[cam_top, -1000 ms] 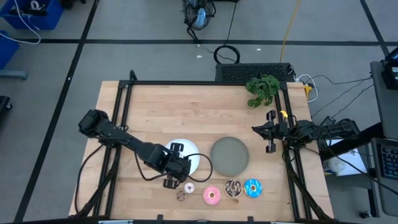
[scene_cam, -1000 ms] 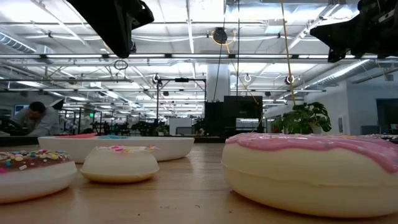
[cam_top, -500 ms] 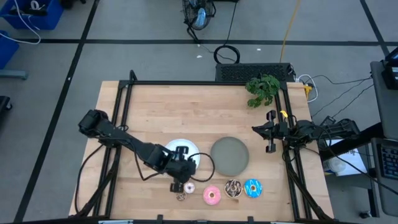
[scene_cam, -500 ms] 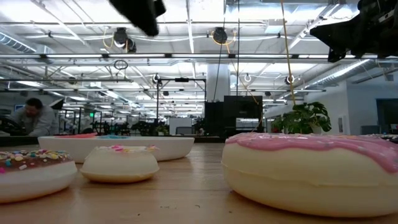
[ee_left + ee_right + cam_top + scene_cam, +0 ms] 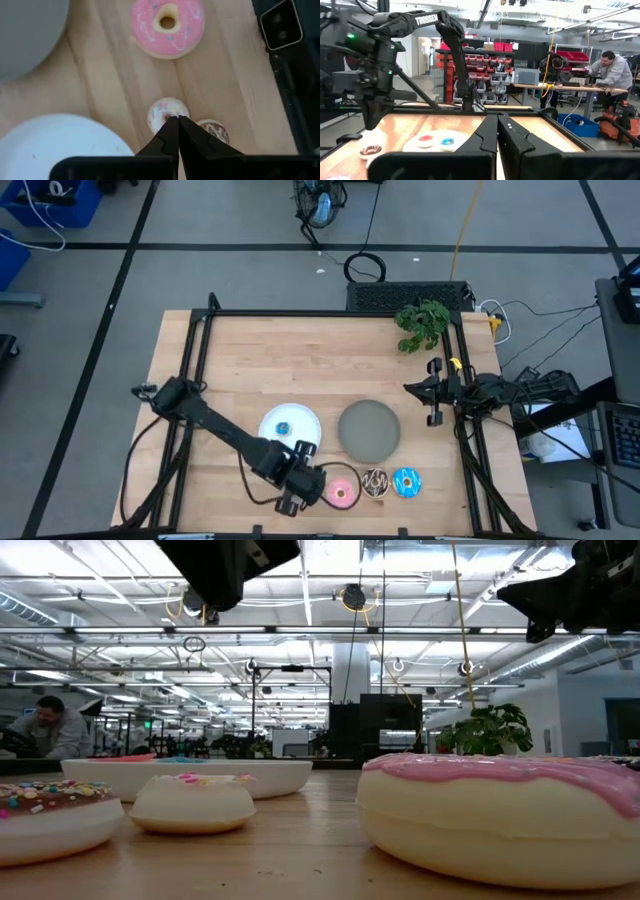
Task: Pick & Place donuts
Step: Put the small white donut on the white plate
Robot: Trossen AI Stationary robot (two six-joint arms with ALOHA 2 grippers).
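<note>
My left gripper (image 5: 302, 484) is shut and hangs near the table's near edge, above the tiny white-pink donut (image 5: 166, 111), with the tiny brown donut (image 5: 213, 131) beside it. In the low view the left gripper (image 5: 225, 570) is well above both donuts, which lie flat on the wood. The pink donut (image 5: 342, 493), the chocolate sprinkled donut (image 5: 376, 483) and the bright blue donut (image 5: 406, 482) lie in a row to the right. The tiny blue donut (image 5: 446, 143) and the tiny red donut (image 5: 425, 141) lie on the white plate (image 5: 304, 420). My right gripper (image 5: 432, 392), shut, waits at the right edge.
A grey plate (image 5: 368, 430) sits right of the white plate. A green toy plant (image 5: 422, 323) lies at the far right corner. A black frame rail (image 5: 295, 90) runs along the near edge close to the tiny donuts. People work at benches in the room behind.
My left gripper has moved from over the white plate toward the near edge and slightly right, ending above the two tiny donuts on the wood. The white plate is now mostly uncovered in the high view. The donuts have stayed in place.
</note>
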